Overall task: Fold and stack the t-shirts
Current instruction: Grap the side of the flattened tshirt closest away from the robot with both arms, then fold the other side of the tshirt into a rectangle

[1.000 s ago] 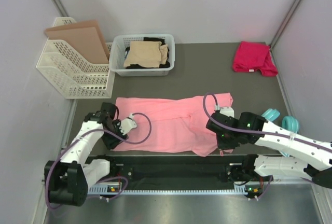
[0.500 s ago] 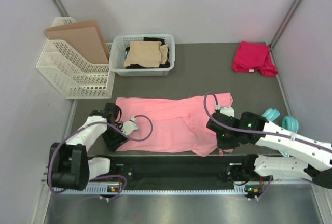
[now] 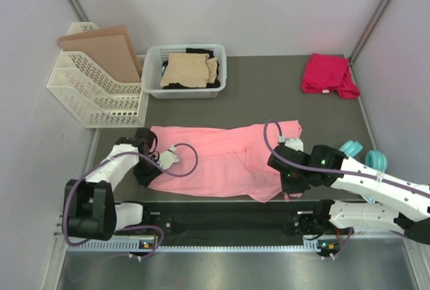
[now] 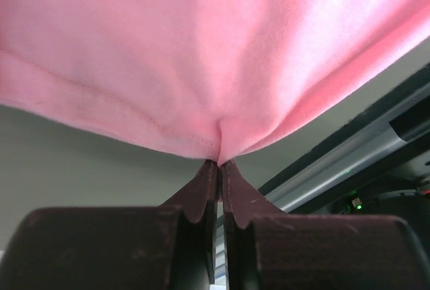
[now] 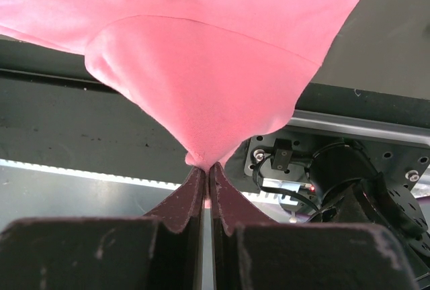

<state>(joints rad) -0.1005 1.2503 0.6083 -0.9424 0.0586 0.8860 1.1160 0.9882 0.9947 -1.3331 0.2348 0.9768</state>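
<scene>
A salmon pink t-shirt (image 3: 222, 159) lies spread across the near part of the table. My left gripper (image 3: 149, 172) is shut on its hem at the near left corner; the wrist view shows pink cloth (image 4: 215, 68) pinched at the fingertips (image 4: 208, 176). At the shirt's near right corner, my right gripper (image 3: 287, 181) is shut on a pinch of pink cloth (image 5: 201, 95). A magenta-red t-shirt (image 3: 328, 75) lies folded at the far right. Tan and black t-shirts (image 3: 190, 70) sit in the white basket.
A white basket (image 3: 152, 68) stands at the back, a white file rack (image 3: 91, 99) with a brown board beside it at the far left. A teal headband (image 3: 363, 152) lies at the right edge. The black rail (image 3: 222, 216) runs along the near edge.
My left gripper has moved slightly farther in along the shirt's left edge and closed on the hem. The right gripper and its hold are unchanged.
</scene>
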